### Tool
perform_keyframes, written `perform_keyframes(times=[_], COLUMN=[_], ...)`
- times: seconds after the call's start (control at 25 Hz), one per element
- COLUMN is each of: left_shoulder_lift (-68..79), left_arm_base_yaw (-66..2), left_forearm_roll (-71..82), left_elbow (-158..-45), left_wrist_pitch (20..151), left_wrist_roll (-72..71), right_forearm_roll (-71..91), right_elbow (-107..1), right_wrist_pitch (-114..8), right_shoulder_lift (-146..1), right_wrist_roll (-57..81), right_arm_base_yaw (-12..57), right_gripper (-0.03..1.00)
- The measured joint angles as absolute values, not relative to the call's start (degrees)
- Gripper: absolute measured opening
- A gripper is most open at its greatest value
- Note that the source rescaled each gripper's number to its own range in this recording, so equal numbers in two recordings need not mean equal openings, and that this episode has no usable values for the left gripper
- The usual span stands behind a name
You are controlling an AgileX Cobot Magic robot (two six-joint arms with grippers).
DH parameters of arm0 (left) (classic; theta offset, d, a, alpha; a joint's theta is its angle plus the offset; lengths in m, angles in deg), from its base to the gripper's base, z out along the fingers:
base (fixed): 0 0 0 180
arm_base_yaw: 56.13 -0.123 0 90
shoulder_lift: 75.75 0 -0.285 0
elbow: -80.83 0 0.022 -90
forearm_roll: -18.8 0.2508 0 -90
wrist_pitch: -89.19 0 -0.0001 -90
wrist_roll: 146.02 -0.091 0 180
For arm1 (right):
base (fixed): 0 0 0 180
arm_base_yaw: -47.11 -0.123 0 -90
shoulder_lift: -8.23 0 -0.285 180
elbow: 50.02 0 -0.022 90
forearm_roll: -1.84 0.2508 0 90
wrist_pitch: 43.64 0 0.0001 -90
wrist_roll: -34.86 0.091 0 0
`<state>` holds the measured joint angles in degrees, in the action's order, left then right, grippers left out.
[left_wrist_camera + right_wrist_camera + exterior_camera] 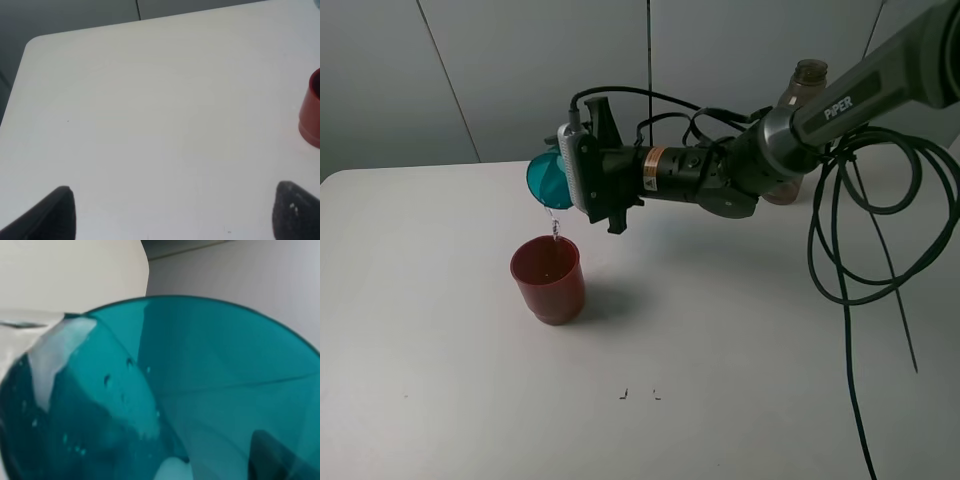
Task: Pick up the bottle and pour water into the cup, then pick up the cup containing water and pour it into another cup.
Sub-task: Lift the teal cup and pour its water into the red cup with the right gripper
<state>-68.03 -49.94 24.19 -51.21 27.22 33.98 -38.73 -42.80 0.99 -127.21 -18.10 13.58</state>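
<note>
The right pincer (563,180) is squeezed tight on the teal cup (542,181), tipped just above the red cup (548,278). Water (555,228) falls into the red cup. The bottle (808,78) is well behind the red cup. The left pincer (170,215) is wide open and holds nothing.

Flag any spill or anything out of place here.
Nothing stands out. The teal cup, tipped in the right gripper, sends a thin stream into the red cup; no puddle shows on the table.
</note>
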Motion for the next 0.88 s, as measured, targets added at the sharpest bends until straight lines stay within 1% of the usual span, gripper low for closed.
perform_keyframes(times=[0.72,0.88], left_shoulder_lift=[-68.0,-68.0], left_arm_base_yaw=[-49.9,-49.9], left_forearm_roll=[24.2,24.2], left_elbow=[-51.2,-51.2], left_wrist_pitch=[27.2,27.2], left_wrist_roll=[34.0,34.0], right_forearm_roll=[-39.2,-39.2], right_elbow=[-42.8,-42.8], right_wrist_pitch=[1.3,1.7], right_shoulder_lift=[-127.2,-127.2], right_wrist_roll=[-34.8,-36.1], right_arm_base_yaw=[12.5,12.5], right_gripper=[0.06,0.06])
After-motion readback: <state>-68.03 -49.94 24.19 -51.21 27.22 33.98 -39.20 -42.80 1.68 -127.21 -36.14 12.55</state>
